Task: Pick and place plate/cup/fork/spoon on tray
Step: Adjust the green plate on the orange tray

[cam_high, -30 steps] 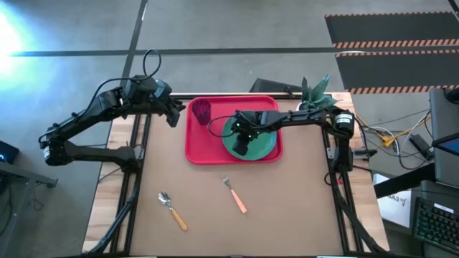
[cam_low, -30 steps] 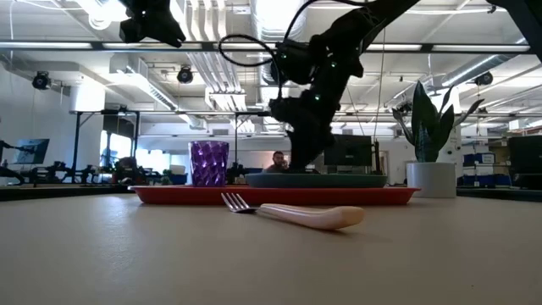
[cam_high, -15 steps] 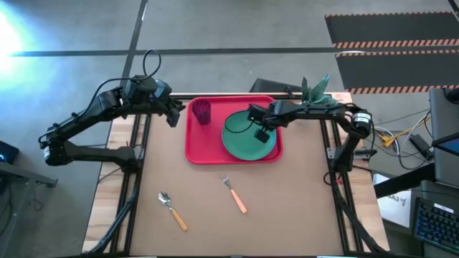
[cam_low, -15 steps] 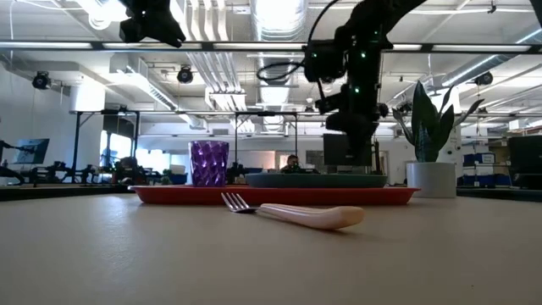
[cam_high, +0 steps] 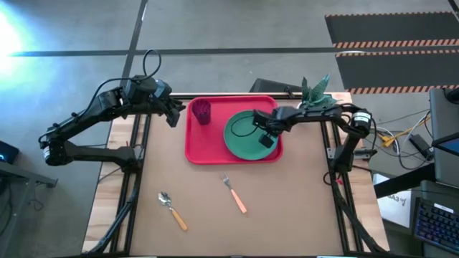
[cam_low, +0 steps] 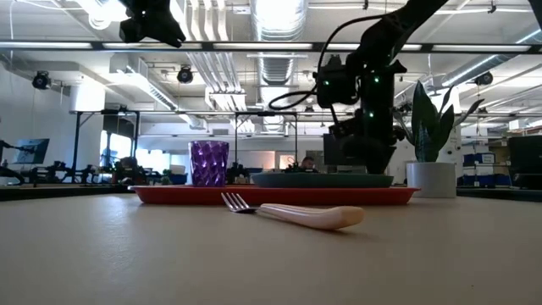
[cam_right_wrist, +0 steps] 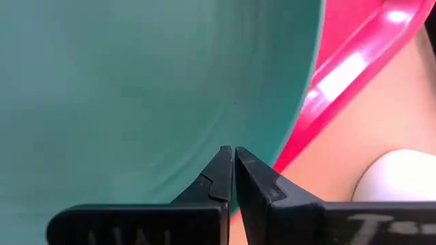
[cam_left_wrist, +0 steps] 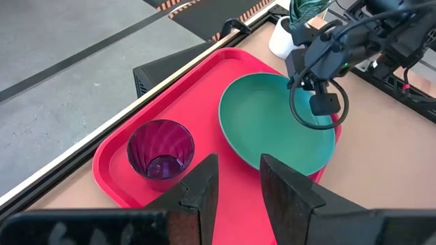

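On the red tray (cam_high: 195,147), the right gripper (cam_high: 266,140), jaws closed and empty, pushes against the inside of the teal plate's (cam_high: 244,137) three o'clock edge.

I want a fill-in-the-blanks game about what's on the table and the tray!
1. The purple cup stands on the red ____.
2. The green plate lies on the tray beside the ____.
3. The fork and the ____ lie on the bare table, off the tray.
4. The right gripper, pushing the plate, has its fingers ____.

Missing words: tray; cup; spoon; shut
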Robot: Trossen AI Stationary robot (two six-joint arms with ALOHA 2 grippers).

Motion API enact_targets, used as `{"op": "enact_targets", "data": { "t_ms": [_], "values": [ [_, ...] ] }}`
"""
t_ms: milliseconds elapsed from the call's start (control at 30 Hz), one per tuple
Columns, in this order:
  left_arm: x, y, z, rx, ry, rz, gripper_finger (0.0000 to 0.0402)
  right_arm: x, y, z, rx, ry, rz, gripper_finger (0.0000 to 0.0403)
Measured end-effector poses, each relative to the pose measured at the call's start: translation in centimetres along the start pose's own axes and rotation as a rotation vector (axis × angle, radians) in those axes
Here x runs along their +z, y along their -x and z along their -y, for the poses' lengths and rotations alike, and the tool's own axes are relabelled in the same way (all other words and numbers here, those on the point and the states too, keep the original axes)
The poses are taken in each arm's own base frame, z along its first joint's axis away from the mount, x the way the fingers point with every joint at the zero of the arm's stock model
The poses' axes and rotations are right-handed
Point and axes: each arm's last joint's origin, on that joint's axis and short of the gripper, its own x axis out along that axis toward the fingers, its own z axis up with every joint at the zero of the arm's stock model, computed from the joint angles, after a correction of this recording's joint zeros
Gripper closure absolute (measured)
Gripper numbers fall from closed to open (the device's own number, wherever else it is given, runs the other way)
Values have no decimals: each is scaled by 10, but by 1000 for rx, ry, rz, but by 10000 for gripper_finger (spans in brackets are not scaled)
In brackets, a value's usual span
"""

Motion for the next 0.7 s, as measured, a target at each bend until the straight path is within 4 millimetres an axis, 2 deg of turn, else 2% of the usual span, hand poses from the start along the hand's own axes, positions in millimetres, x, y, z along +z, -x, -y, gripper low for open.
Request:
{"op": "enact_targets", "data": {
  "t_ms": [133,300,433,567,700],
  "values": [
    [0,0,0,0,0,0,311,-2,3,2,1,-22,19,395],
    [0,-2,0,2,0,-7,311,3,31,9,34,-52,130,395],
    [0,-5,0,3,-1,-13,311,3,49,27,45,-98,200,395],
    [0,-6,0,4,-1,-16,311,-8,43,44,26,-141,171,395],
    [0,-6,0,4,-1,-17,311,-20,29,48,14,-157,121,395]
  ]
}}
